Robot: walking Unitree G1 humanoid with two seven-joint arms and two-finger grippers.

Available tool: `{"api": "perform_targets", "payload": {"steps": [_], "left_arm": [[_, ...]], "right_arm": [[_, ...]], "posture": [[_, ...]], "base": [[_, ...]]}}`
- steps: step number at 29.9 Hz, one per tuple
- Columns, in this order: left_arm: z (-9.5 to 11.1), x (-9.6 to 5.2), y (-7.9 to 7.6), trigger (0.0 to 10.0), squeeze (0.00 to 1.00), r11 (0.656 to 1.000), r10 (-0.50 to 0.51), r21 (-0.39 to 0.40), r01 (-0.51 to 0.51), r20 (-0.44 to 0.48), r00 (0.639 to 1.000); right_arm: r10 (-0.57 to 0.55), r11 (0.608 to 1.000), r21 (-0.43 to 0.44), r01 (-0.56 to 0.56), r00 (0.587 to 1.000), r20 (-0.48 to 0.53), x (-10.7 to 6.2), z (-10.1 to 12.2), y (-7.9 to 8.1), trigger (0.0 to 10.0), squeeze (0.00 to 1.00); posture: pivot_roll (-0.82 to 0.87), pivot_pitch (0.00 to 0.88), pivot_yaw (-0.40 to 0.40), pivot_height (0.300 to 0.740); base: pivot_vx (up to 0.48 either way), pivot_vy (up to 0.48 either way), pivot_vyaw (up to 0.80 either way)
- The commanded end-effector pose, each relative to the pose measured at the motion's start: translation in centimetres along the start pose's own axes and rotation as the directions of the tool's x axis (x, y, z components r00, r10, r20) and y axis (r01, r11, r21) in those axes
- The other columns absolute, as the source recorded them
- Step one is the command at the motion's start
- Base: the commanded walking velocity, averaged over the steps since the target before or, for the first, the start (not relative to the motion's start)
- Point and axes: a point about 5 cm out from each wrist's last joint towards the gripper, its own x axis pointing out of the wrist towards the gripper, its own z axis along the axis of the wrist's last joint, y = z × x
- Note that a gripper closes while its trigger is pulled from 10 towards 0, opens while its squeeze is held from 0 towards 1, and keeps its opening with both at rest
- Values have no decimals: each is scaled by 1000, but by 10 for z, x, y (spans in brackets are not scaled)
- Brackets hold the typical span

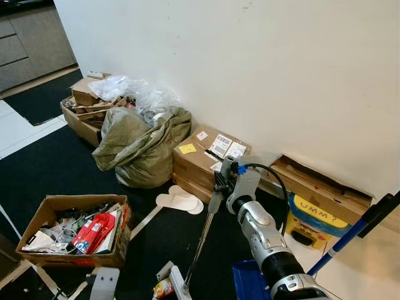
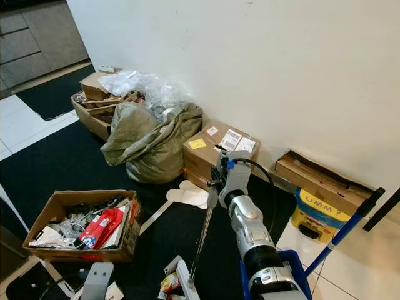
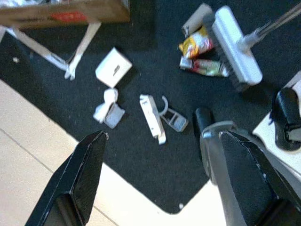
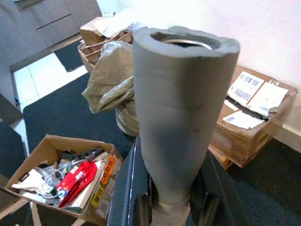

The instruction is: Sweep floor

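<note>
clamping the grey foam top of the long silver broom handle (image 1: 206, 234), the right gripper (image 2: 220, 182) sits at its upper end; the shaft runs down toward the robot to the white brush head (image 3: 236, 49), touching crumpled wrappers (image 3: 201, 54). the left gripper (image 3: 155, 188) hangs spread apart above nearby litter.

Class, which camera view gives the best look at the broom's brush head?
The left wrist view: the whole brush head shows against wrappers on the dark carpet. Both eye views catch just its end at the bottom edge; the right wrist view shows the broom's grey grip.
</note>
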Motion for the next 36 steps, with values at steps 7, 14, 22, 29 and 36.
{"api": "perform_targets", "payload": {"steps": [7,14,22,29,36], "left_arm": [[17,3,5,10000,0,1000,26,-3,-26,40,999],[13,2,5,10000,0,1000,28,-7,-27,33,999],[5,0,9,10000,0,999,36,5,-36,11,999],[-3,-1,8,10000,0,999,16,36,-16,-4,1000],[-5,-1,6,10000,0,999,-4,54,4,-8,1000]], "right_arm": [[4,1000,3,-5,998,61,6,15,1,10000,0],[-17,999,-28,18,998,67,6,18,-7,10000,0],[-16,999,-35,19,996,92,10,26,-5,10000,0],[-59,997,-35,64,990,125,9,33,-8,10000,0],[-123,985,-98,143,974,190,10,52,-19,10000,0]], "posture": [[-114,37,42,740],[-100,49,38,740],[-87,74,54,740],[-80,88,61,740],[-75,94,60,740]], "base": [[0,322,0],[0,373,0],[0,366,0],[0,77,0],[0,0,0]]}}
